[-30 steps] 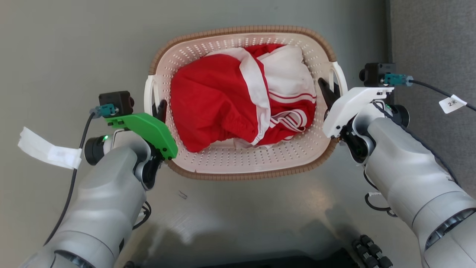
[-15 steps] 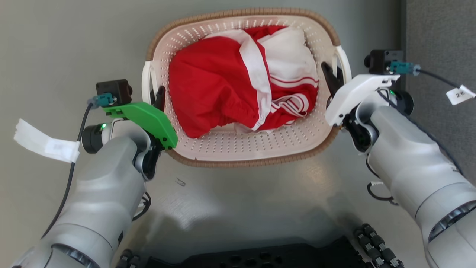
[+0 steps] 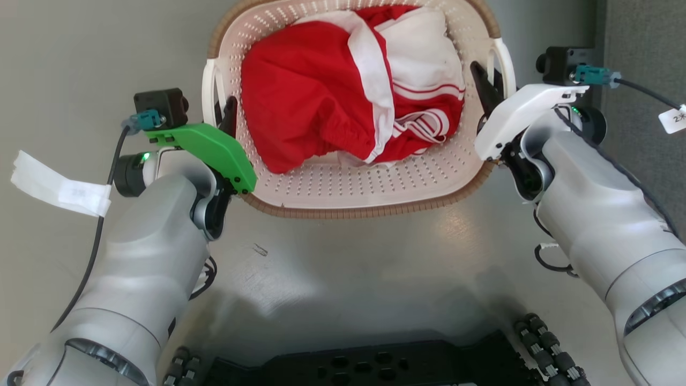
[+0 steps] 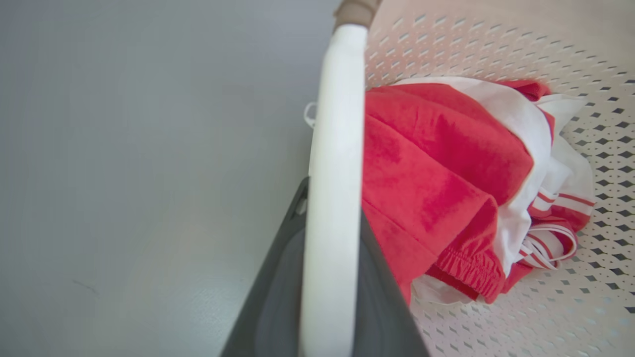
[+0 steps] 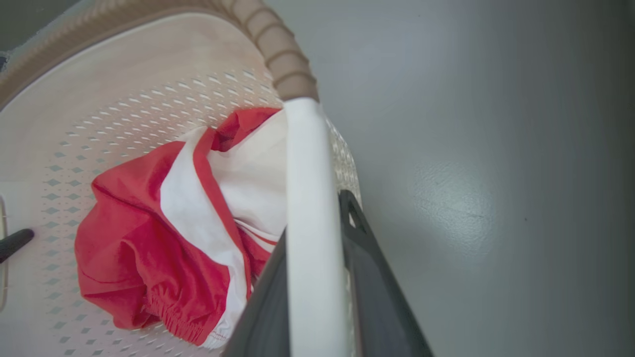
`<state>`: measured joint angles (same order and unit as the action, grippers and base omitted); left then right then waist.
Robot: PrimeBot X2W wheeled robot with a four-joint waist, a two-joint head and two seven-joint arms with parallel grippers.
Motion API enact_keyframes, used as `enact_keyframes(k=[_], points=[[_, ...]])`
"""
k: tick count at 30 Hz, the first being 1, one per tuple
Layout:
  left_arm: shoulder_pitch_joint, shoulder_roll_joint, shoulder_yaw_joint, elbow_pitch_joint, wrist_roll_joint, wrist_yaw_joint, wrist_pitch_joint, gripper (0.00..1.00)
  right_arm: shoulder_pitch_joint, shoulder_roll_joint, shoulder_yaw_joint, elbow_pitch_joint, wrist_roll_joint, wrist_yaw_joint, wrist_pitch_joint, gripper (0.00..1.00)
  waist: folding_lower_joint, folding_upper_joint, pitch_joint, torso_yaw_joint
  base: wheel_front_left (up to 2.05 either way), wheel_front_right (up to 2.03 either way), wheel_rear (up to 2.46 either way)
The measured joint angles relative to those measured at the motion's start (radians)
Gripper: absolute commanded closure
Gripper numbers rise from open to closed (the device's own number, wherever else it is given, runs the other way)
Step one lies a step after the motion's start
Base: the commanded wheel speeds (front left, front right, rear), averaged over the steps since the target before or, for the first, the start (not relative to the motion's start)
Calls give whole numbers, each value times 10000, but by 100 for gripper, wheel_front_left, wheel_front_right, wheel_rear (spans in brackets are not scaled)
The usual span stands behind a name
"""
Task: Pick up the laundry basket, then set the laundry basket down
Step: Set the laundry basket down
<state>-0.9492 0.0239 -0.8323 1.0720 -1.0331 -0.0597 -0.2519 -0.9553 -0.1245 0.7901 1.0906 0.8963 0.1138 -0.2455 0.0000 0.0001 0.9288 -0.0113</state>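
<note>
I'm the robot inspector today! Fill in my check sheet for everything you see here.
Surface: smooth grey floor, one small scuff.
Job's things: basket, brown rim, both white handles gripped.
Clutter: red-and-white clothes inside the basket.
Grippers: left gripper shut on the left handle; right gripper shut on the right handle.
Cables: left cable and right cable, each black with a white tag.
Surroundings: darker carpet on the right; robot's black base below.
</note>
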Motion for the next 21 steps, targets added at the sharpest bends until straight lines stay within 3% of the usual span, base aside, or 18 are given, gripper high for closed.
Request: enact_keyframes(k=[21], points=[[-93, -2, 412, -236, 539, 90, 0, 100, -49, -25, -662, -242, -349, 2, -2, 100, 0, 0, 220, 87, 0, 0, 0]])
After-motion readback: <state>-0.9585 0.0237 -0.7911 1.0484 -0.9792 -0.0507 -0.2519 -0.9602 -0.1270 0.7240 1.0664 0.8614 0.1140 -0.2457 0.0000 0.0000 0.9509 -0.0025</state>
